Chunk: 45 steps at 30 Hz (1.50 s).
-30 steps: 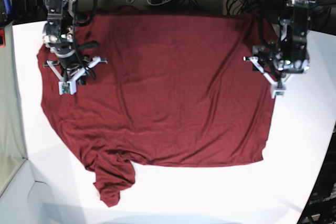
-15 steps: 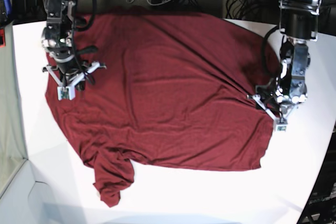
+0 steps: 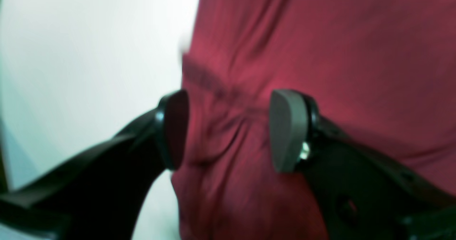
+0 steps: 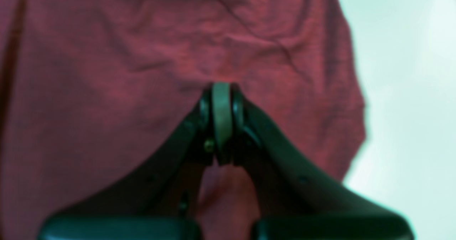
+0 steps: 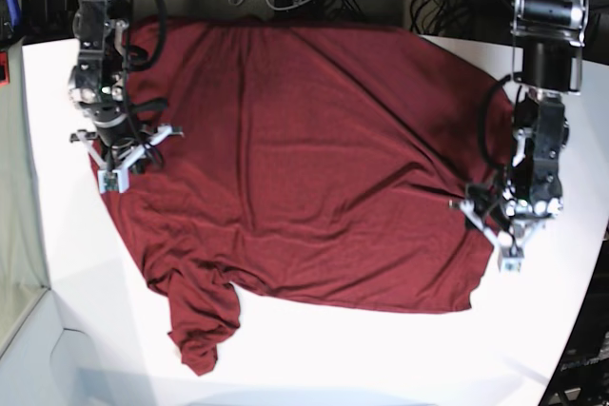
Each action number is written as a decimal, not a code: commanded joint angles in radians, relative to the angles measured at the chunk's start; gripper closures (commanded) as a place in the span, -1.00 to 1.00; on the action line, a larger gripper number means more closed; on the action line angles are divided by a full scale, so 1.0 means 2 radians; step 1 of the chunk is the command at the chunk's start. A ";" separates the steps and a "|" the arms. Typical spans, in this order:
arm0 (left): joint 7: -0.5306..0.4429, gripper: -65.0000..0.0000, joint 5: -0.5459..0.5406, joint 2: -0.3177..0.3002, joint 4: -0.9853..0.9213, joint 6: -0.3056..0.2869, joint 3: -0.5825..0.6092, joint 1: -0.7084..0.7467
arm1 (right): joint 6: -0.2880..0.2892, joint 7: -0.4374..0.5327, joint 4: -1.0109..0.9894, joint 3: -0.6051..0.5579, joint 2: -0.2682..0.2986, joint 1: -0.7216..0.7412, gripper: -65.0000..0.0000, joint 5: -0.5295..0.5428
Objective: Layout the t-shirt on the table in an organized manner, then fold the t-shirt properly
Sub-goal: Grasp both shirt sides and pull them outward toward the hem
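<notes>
T-shirt (image 5: 304,159) spread on table (image 5: 400,358). Left gripper (image 3: 228,129) jaws apart, straddling the hem edge, bare table beside. Right gripper (image 4: 221,120) pinched closed at opposite edge; whether it grips cloth unclear.

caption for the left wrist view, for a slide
Open left gripper straddles the wrinkled edge of the t-shirt.

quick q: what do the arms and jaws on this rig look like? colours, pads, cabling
Both arms are black with silver-grey joint housings and loose black cables looped alongside. The left gripper has curved black jaws tipped with rounded grey pads. The right gripper looks the same. White bracket pieces sit at each wrist in the base view.
</notes>
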 commanded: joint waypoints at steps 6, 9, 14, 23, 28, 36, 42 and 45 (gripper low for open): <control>0.050 -0.08 0.006 -0.015 0.082 0.003 -0.012 0.020 | -0.001 0.011 0.049 0.007 0.005 0.005 1.00 0.004; 0.051 -0.08 0.006 -0.013 0.082 0.003 -0.023 0.044 | -0.001 0.010 0.076 0.019 0.002 -0.010 1.00 0.005; 0.052 -0.08 0.006 -0.012 0.082 0.003 -0.023 0.090 | -0.001 0.010 0.077 0.027 0.002 -0.029 1.00 0.005; 0.052 -0.08 0.006 -0.018 0.081 0.003 -0.023 0.172 | -0.001 0.015 -0.019 0.026 0.005 -0.005 1.00 0.005; 0.055 -0.08 0.006 -0.023 0.083 0.003 -0.023 0.195 | 0.000 0.015 -0.112 0.026 0.025 0.056 1.00 0.004; 0.055 -0.08 0.006 -0.024 0.101 0.003 -0.029 0.200 | 0.000 0.037 -0.244 0.022 0.069 0.180 1.00 0.002; 0.055 -0.08 0.001 -0.018 0.164 0.003 -0.073 0.195 | 0.000 0.049 -0.286 -0.004 0.090 0.236 1.00 0.002; 0.055 -0.08 0.002 -0.008 0.207 0.003 -0.085 0.180 | 0.000 0.052 -0.287 -0.016 0.093 0.248 1.00 0.002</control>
